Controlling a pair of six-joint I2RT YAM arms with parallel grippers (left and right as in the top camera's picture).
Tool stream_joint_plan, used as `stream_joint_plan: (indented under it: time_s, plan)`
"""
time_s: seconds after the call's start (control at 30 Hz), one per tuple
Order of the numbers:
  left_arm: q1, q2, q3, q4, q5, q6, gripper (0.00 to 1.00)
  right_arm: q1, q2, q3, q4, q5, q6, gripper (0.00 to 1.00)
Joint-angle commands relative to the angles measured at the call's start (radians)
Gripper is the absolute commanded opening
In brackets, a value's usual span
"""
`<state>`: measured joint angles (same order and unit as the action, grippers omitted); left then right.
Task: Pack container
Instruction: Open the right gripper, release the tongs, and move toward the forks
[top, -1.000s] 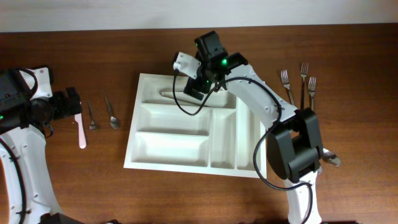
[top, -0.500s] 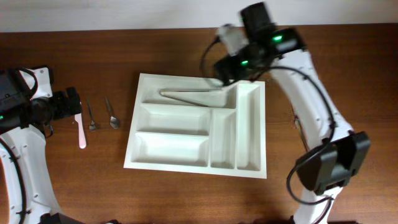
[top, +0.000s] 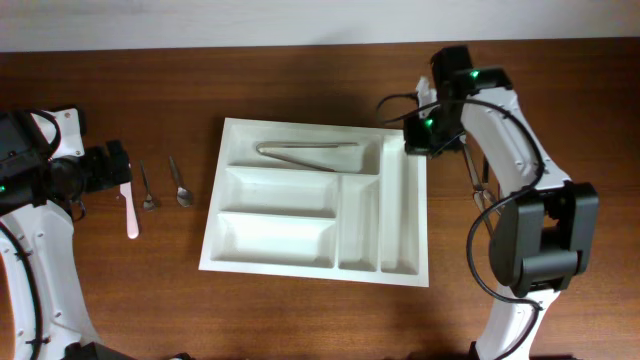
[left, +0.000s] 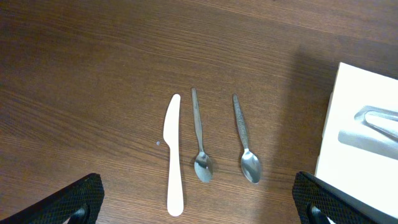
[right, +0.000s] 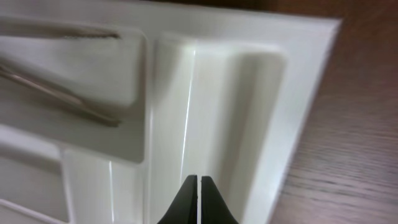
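Tongs (top: 305, 152) in far long compartment of container (top: 300, 272), knife (top: 130, 208) and two spoons (top: 146, 187) on table (top: 300, 320) left of it

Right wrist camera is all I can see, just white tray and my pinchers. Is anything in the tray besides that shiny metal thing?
Observer: Only the metal tongs, in the top long slot of the container. The other four slots hold nothing.
Operator: Where's the stuff to pack?
Observer: To the left of the container, side by side: a white knife, a spoon, and a second spoon nearest the container.
Operator: What's the other arm doing?
Observer: The left gripper hangs over that cutlery with its jaws open, touching none of it.
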<state>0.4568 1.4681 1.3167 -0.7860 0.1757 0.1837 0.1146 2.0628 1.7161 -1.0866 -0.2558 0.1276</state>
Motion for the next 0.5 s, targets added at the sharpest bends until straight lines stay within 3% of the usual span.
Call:
stream_joint_plan:
  time_s: [0.0, 0.47]
  plan:
    - [0.003, -0.008, 0.018, -0.001, 0.000, 0.013, 0.99, 0.011, 0.008, -0.090, 0.069, -0.006, 0.047, 0.04]
    - [0.003, -0.008, 0.018, -0.001, 0.000, 0.013, 0.99, 0.009, 0.039, -0.256, 0.590, 0.001, 0.047, 0.04]
